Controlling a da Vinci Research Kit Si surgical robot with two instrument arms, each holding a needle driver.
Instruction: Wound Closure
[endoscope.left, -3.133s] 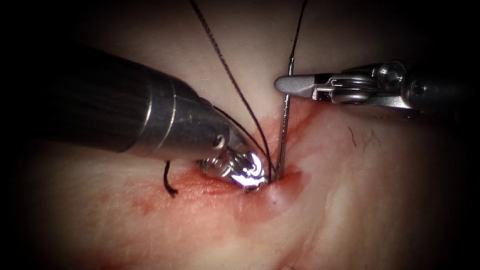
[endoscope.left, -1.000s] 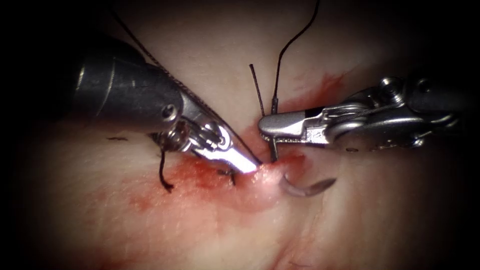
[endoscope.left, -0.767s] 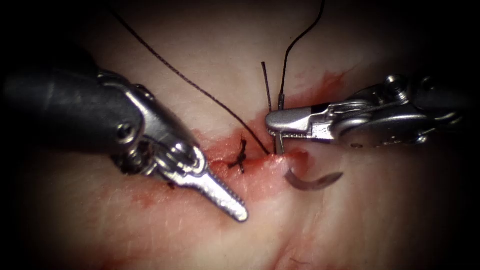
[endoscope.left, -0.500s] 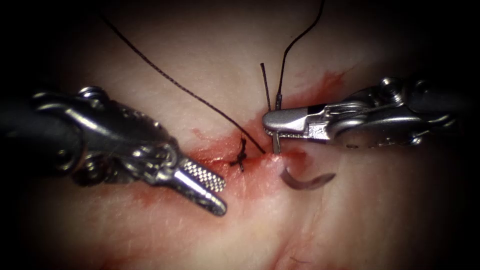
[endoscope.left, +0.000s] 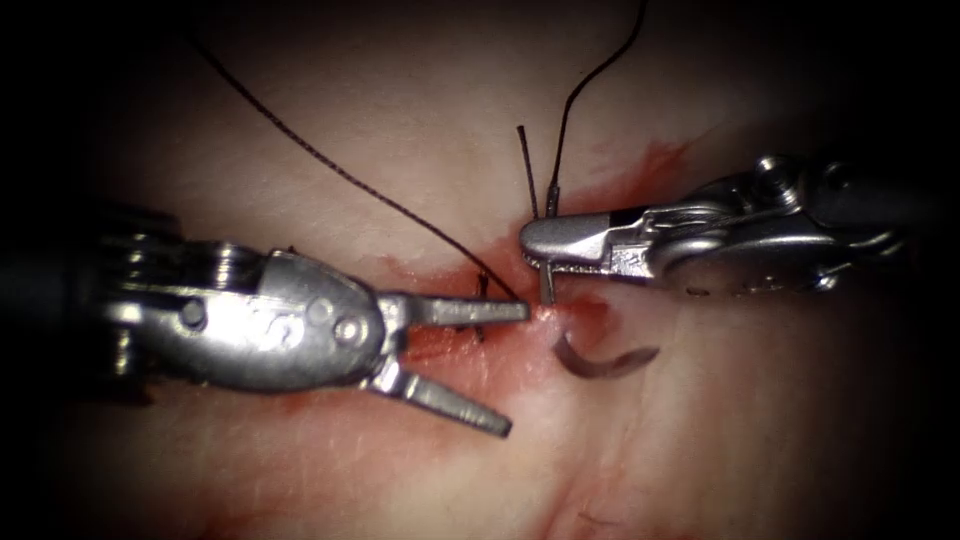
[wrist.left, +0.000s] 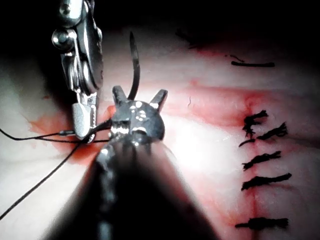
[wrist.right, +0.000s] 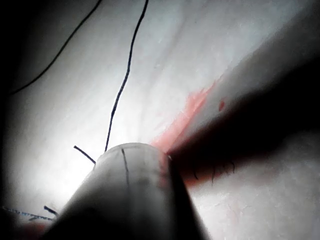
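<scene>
My right tool (endoscope.left: 540, 246) comes in from the right with its jaws shut on the curved needle near its tail end. The needle's shank (endoscope.left: 547, 286) runs down from the jaws into the tissue (endoscope.left: 700, 420) at the cut. Its pointed part (endoscope.left: 603, 364) lies exposed just right of that spot. Thread (endoscope.left: 590, 80) leaves the tail upward. My left tool (endoscope.left: 515, 370) reaches in from the left, jaws wide open and holding nothing, its upper jaw over a knotted stitch (endoscope.left: 482, 290) beside the needle. In the left wrist view the open left tool (wrist.left: 139, 97) sits under the needle (wrist.left: 135, 65), next to the right tool (wrist.left: 84, 117).
A second long strand of thread (endoscope.left: 330, 165) crosses from the upper left down to the cut. A short cut end (endoscope.left: 526, 165) stands up beside the right jaws. Red fluid (endoscope.left: 450, 360) stains the cut. Several finished stitches (wrist.left: 265, 160) line the closed part.
My left tool has swung in from the lower left toward the needle and spread its jaws wider. The right tool and needle have barely moved.
</scene>
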